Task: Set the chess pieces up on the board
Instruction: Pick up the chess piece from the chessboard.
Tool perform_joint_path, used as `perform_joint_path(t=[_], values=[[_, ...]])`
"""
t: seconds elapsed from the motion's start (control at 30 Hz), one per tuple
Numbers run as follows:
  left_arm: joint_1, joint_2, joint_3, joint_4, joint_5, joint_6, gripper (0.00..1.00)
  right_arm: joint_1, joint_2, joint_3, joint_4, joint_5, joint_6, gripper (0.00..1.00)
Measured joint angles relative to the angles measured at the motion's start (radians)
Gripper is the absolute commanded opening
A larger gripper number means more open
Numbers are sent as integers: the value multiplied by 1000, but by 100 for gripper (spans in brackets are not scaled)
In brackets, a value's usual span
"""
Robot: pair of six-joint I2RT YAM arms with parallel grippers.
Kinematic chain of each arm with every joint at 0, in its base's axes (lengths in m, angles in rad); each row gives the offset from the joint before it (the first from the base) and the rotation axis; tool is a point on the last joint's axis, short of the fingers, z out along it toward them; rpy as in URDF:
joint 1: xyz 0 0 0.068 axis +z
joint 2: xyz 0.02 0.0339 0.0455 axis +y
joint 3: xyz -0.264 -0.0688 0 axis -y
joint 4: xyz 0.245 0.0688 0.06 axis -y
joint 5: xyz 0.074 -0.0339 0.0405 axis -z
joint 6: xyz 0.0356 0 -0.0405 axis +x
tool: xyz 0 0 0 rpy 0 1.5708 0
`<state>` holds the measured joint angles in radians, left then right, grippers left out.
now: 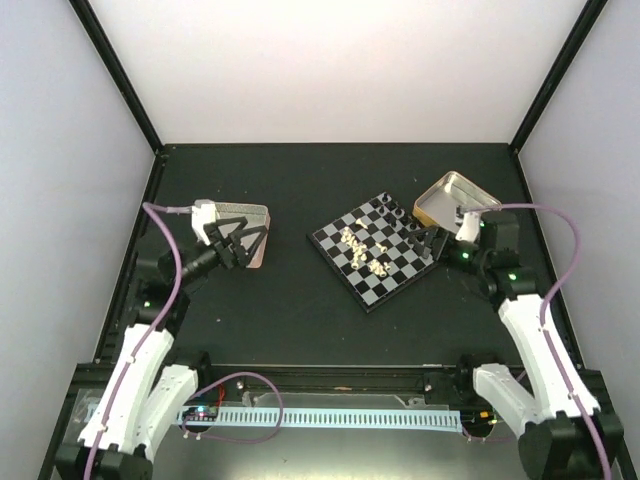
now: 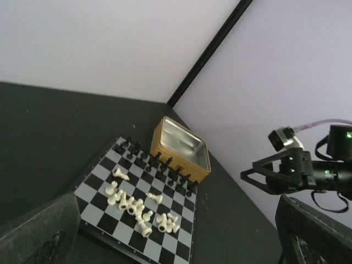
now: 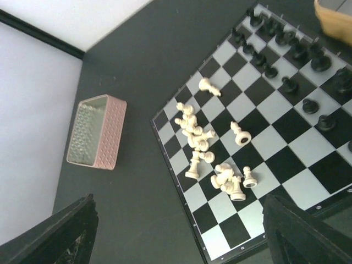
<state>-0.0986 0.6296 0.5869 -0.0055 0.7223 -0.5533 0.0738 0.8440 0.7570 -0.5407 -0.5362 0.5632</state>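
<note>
The board (image 1: 376,290) lies turned diagonally right of centre. Several cream-white chess pieces (image 1: 362,250) lie toppled in a loose heap on its middle squares. Black chess pieces (image 1: 408,222) stand in two rows along its far right edge. My left gripper (image 1: 255,248) is open and empty, hovering over a pink tin (image 1: 256,215), well left of the board. My right gripper (image 1: 432,248) is open and empty at the board's right corner. The left wrist view shows the board (image 2: 104,234), the white heap (image 2: 135,206) and the black rows (image 2: 159,165). The right wrist view shows the board (image 3: 297,165) and the white heap (image 3: 203,143) between its wide-open fingers (image 3: 308,231).
A gold-sided metal tin (image 1: 455,198) sits open just behind the board's far right edge, close to the black rows; it also shows in the left wrist view (image 2: 181,148). The pink tin (image 3: 96,132) is empty. Dark frame posts and pale walls enclose the black table.
</note>
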Motion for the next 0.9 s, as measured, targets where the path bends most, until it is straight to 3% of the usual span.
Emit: perform_joint_path(t=[0.13, 0.33, 0.63, 0.9], values=[[-15, 122, 32, 18, 31, 1, 99, 103, 156, 26, 45, 63, 23, 80], [-68, 230, 50, 24, 36, 27, 99, 272, 396, 149, 71, 163, 25, 64], [-81, 204, 100, -66, -48, 126, 99, 410, 718, 368, 53, 326, -34, 41], [-81, 136, 135, -147, -131, 200, 99, 463, 946, 563, -3, 434, -107, 42]])
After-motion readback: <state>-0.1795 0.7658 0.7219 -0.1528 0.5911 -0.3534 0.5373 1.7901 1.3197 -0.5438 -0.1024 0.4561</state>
